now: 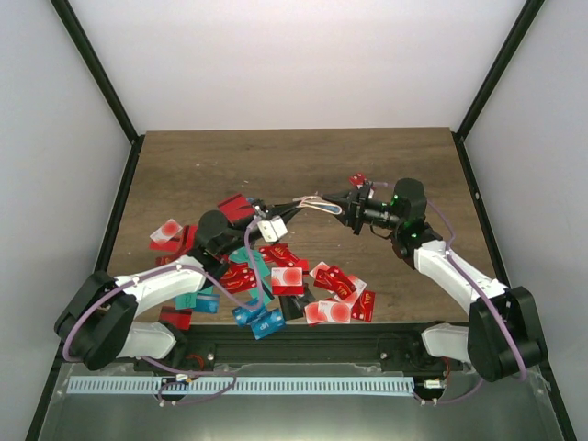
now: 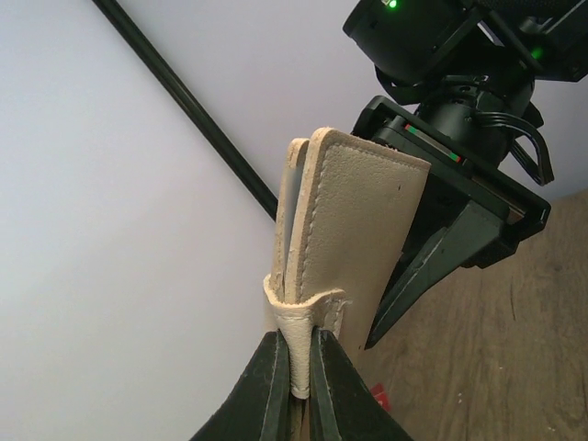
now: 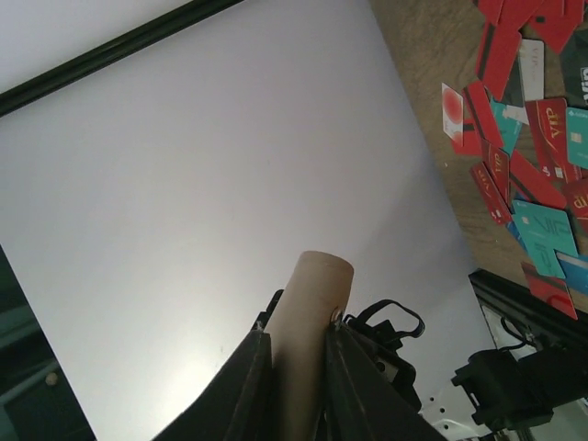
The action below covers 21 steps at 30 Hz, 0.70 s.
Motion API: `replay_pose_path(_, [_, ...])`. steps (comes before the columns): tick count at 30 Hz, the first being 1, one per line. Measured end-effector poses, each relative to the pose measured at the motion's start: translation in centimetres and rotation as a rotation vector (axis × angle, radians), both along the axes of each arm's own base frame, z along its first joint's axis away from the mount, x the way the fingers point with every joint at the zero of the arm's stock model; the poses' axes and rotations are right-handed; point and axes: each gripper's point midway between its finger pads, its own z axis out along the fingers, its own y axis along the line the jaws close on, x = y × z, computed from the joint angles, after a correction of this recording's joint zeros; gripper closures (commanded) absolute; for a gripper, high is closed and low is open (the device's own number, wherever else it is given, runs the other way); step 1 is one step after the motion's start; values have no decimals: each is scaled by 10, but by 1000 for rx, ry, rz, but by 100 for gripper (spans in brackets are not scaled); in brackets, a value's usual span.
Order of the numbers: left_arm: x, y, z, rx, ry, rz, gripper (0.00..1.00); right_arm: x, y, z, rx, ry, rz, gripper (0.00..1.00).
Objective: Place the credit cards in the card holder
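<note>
The beige card holder (image 1: 317, 203) hangs in the air above the table's middle, between both grippers. In the left wrist view my left gripper (image 2: 296, 338) is shut on the card holder's (image 2: 354, 230) folded bottom edge, and the holder stands upright and slightly parted. My right gripper (image 3: 299, 323) is part open around the holder's tan flap (image 3: 312, 303). In the top view the left gripper (image 1: 290, 209) and right gripper (image 1: 344, 208) face each other. The credit cards (image 1: 276, 276), mostly red with some teal and blue, lie scattered below on the table.
The cards spread from the left side (image 1: 168, 232) to the near right (image 1: 342, 303), close to the table's front edge. One red card (image 1: 357, 179) lies behind the right gripper. Black frame posts (image 1: 96, 69) stand at the corners.
</note>
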Motion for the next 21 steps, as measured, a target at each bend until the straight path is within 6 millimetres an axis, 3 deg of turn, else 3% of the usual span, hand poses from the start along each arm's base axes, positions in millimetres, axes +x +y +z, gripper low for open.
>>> replay_pose_path(5, [-1, -1, 2, 4, -34, 14, 96, -1, 0, 4, 10, -16, 8, 64])
replay_pose_path(11, [1, -3, -4, 24, -46, 36, 96, -10, 4, 10, 24, -44, 63, 61])
replay_pose_path(14, [3, -4, -7, 30, -50, 46, 96, -12, 5, 11, 27, -48, 77, 69])
replay_pose_path(18, [5, -5, -7, 28, -64, 57, 95, -13, 5, 13, 29, -61, 83, 90])
replay_pose_path(20, [5, -5, -7, 28, -71, 57, 84, -13, 5, 14, 31, -63, 83, 98])
replay_pose_path(21, [5, -5, -7, 28, -71, 58, 69, -13, 5, 14, 31, -64, 84, 99])
